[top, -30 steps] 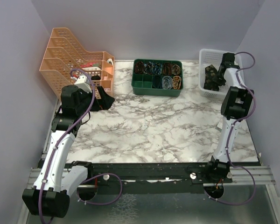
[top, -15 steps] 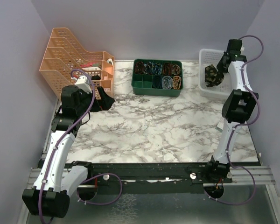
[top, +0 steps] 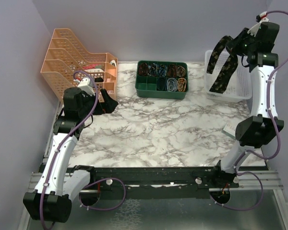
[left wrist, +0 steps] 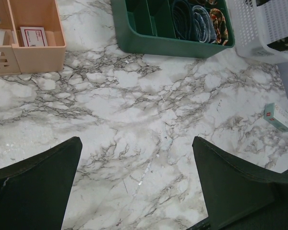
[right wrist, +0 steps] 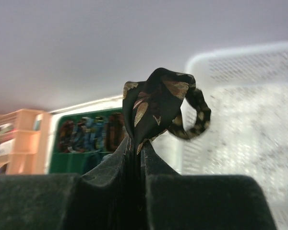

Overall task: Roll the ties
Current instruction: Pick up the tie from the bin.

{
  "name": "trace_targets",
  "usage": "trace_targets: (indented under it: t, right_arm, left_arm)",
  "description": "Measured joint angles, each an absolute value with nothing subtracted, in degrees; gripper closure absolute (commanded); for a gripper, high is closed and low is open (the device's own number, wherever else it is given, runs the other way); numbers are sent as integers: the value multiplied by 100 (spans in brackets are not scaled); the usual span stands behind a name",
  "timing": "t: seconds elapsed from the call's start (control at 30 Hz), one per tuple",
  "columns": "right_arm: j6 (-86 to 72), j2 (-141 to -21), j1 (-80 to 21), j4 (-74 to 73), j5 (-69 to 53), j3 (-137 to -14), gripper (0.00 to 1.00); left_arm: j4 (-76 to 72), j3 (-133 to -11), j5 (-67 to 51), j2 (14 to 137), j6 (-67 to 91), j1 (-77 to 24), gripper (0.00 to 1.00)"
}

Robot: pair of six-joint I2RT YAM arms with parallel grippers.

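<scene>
**Up high: black tie dangles from the right tool over the white basket**

Now look at the tie [top: 222, 64]: it's off the surface entirely, draped in a long loop with both strands hanging down in front of the white basket [top: 242, 81] at the far right corner. It's black with tan-gold flecks, and its lower end sits level with the basket's near left side. Whether it touches the basket I cannot tell from above.

On the right wrist camera the tie [right wrist: 153, 103] bunches into a folded knob, leaf-shaped tan marks showing, and rises straight out from between the fingers. The right tool [right wrist: 136, 148] is clamped tight on the tie, its jaws pressed together with only fabric between them. From overhead, that right tool [top: 237, 44] is raised well above the basket, the arm stretched tall.

Moving outward, the green tray [top: 162, 91] sits at the back centre, its compartments filled with coils of fabric [top: 170, 84] in blues and browns. A small box [top: 229, 128] lies on the marble surface [top: 158, 129] near the right arm.

Far left, the orange file rack [top: 72, 52] stands against the wall. Just beside it the left tool [top: 105, 101] hovers with its jaws spread wide, holding nothing. Its own camera shows bare marble between the fingers [left wrist: 38, 177].
</scene>
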State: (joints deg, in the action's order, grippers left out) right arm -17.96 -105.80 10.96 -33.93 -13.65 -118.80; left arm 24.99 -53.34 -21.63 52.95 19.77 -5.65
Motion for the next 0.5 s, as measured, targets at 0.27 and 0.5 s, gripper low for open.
trace_targets:
  t: [0.27,0.5]
  right_arm:
    - [-1938,-10001,1087,-2963,-3682,-12307,93]
    - [-2244,-9065,773,-2528,-5653,-11463,91]
  left_arm:
    - [2497,-5334,-2163,5308,2067,-565,1]
    - [2495,-5334,-2121,5304,2209,-565,1]
